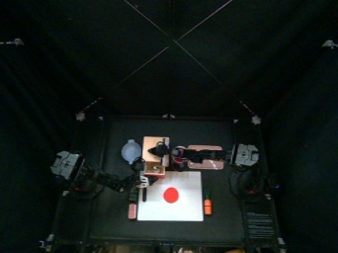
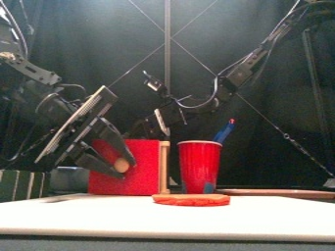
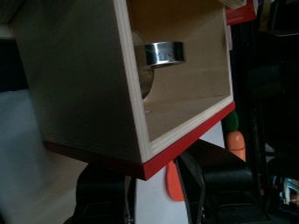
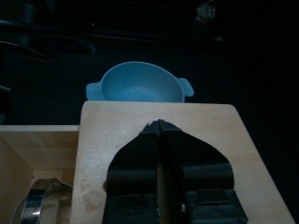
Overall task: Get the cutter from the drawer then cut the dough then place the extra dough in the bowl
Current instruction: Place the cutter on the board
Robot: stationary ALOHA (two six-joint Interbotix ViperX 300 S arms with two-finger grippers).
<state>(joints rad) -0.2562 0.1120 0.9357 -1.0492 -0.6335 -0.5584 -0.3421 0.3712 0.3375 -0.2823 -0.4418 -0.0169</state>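
I see left gripper [image 3: 158, 172] jaws gripping the red drawer front [image 2: 141, 162]; right gripper [image 4: 160, 131] jaws fully closed, tips on wooden box [image 4: 222, 149].

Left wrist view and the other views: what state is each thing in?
drawer: pulled open, left gripper shut on its red front
cutter: inside the drawer, untouched
right gripper: shut, empty, tips on the box top
dough: whole disc, uncut, on the board
bowl: empty
cup: upright, blue knife inside
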